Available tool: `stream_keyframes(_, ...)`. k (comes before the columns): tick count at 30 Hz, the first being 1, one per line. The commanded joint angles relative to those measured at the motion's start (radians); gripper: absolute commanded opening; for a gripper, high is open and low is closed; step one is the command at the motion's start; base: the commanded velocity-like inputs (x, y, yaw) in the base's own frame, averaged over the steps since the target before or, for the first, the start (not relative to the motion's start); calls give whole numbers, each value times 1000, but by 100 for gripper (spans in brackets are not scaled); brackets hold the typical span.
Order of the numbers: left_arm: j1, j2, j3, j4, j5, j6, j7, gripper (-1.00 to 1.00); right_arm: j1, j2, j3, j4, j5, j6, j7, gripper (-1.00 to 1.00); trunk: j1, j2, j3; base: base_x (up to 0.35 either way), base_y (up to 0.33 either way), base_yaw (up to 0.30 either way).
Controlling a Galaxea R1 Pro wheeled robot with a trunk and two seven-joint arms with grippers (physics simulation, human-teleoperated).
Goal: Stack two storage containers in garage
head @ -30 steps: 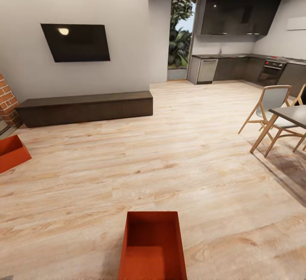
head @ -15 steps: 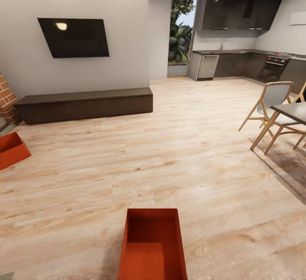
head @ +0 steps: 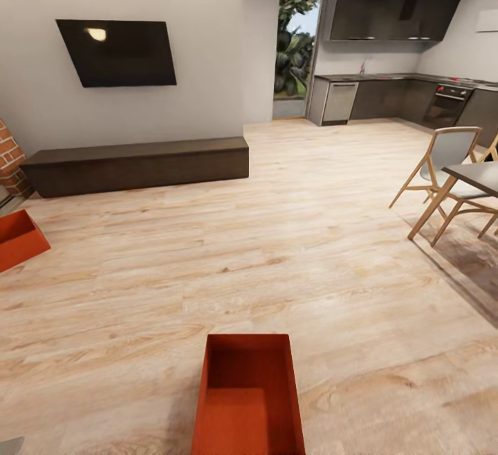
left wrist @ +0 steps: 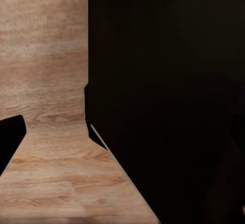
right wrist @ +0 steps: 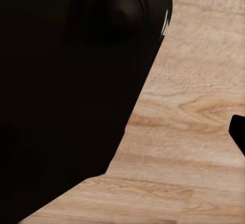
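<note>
near bin [head: 249, 400] on plank floor [head: 311, 234] | far bin [head: 19, 239] | likely light, stiff; grab rim | gripper state unclear

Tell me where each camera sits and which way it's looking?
Head view: up on the robot's head, looking forward and down at the near storage container, another container, the bench.
Left wrist view: near the left hand, facing the wood floor; dark robot body beside it.
Right wrist view: the same, by the right hand.
All share the wood floor.
</note>
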Motion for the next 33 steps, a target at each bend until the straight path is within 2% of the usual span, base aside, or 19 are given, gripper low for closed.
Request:
stream_keyframes(1,0,0,0,-1,8,1,0,100,-1,0,9,2,-10,-5,-1,100,0,0,-2,0,0,0)
stream_keyframes(33,0,0,0,-1,8,1,0,100,-1,0,9,2,-10,-5,-1,100,0,0,-53,0,0,0)
